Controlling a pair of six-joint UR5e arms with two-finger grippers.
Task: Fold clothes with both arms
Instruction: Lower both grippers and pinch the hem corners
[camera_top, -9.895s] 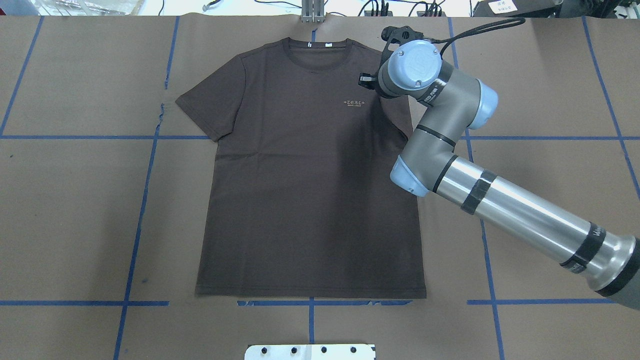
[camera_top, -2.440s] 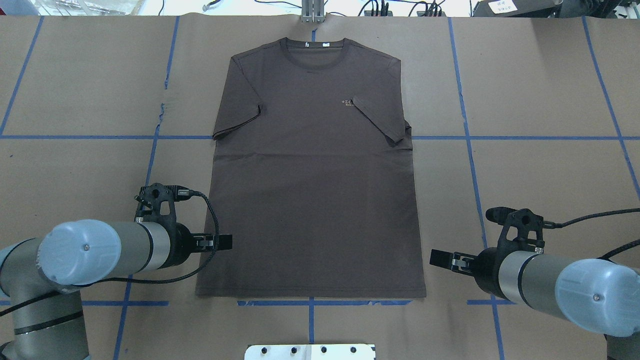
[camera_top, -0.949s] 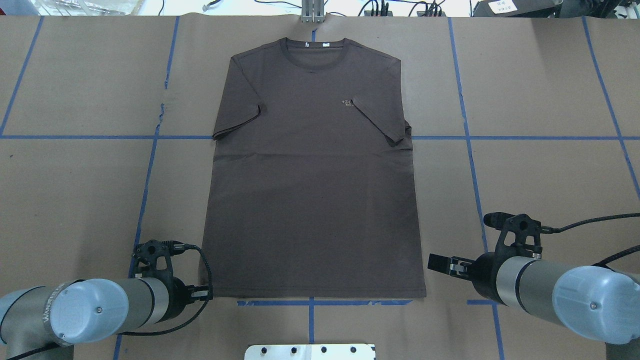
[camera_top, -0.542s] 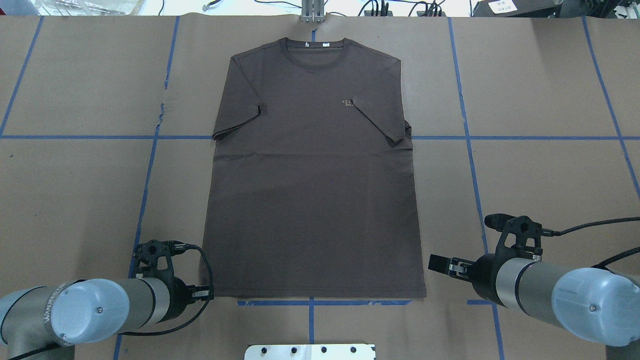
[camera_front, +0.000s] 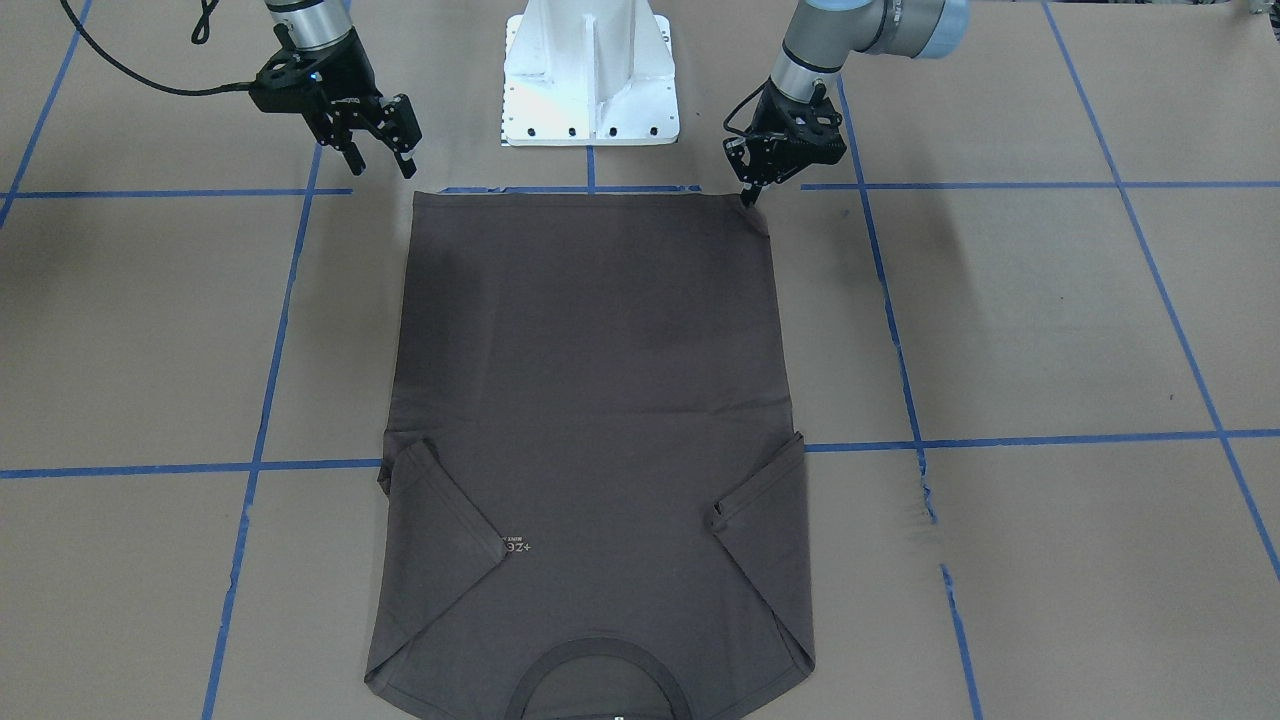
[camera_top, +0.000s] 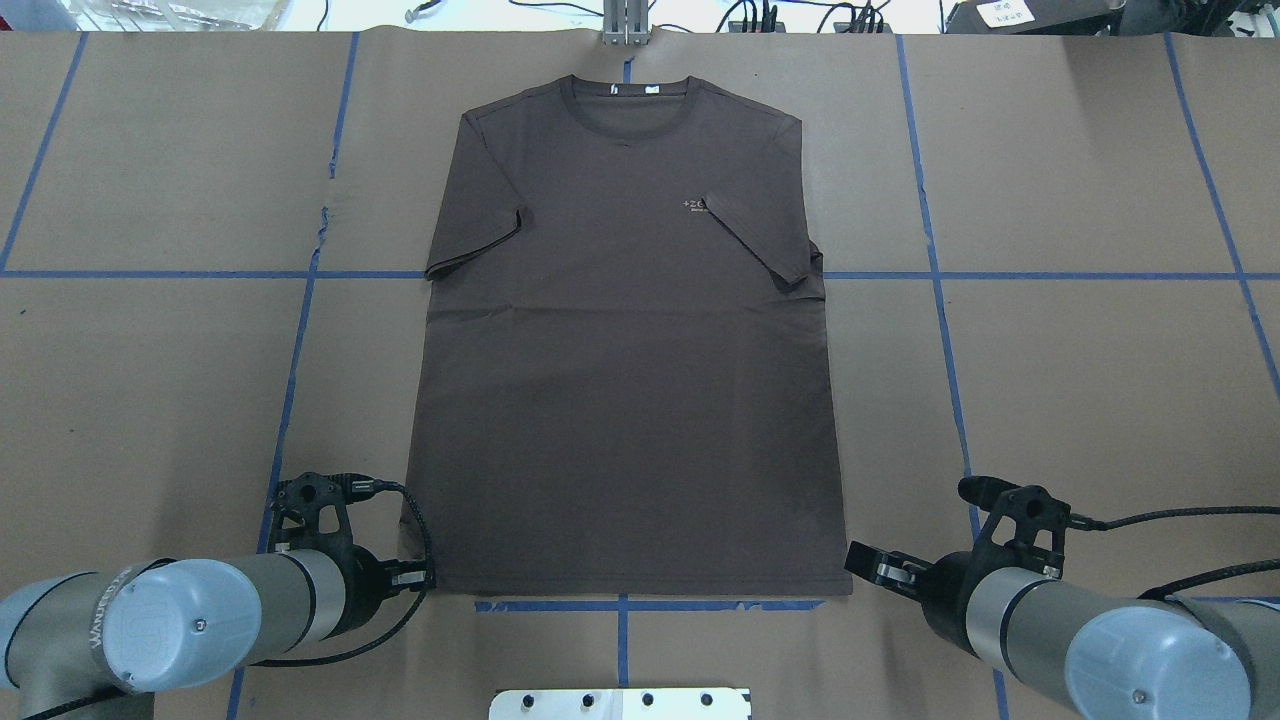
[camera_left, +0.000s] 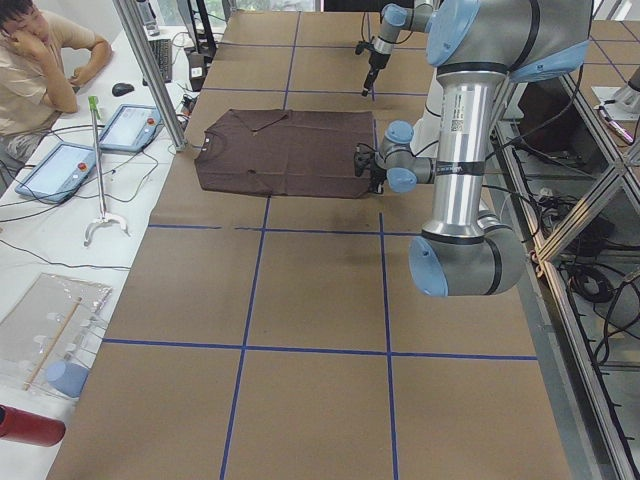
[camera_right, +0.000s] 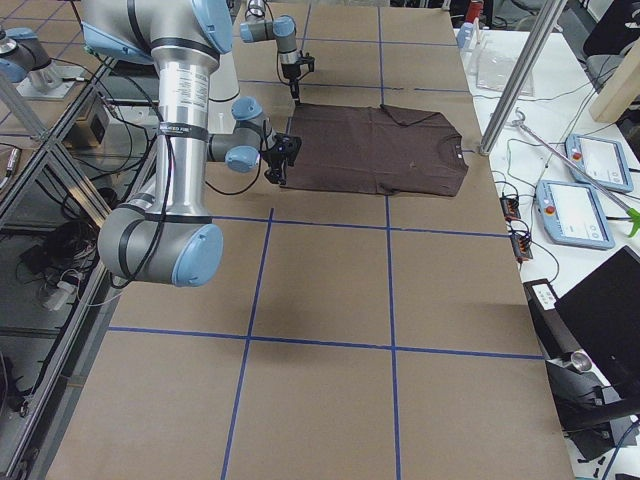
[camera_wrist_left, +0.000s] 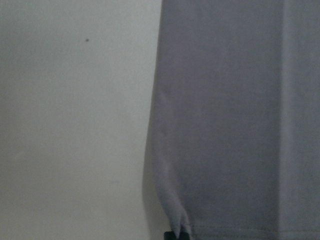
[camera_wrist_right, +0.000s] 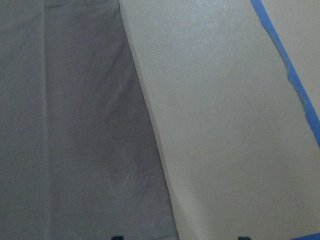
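Dark grey-brown T-shirt lies flat and chest up in the middle of the paper-covered table. Its collar is at the far edge and its hem is toward the robot. Both short sleeves are folded in over the chest, and the right sleeve covers part of the pale logo.

The left claw is down at the hem corner on the robot's left, its fingers pressed together on the fabric there. In the left wrist view the corner rises in a small peak at a dark fingertip.

The right claw sits just beside the opposite hem corner, spread wide. In the right wrist view the shirt's side edge runs between its two fingertips. Whether it touches the cloth I cannot tell.

Blue tape runs along the table just beside the hem, on the robot's side.
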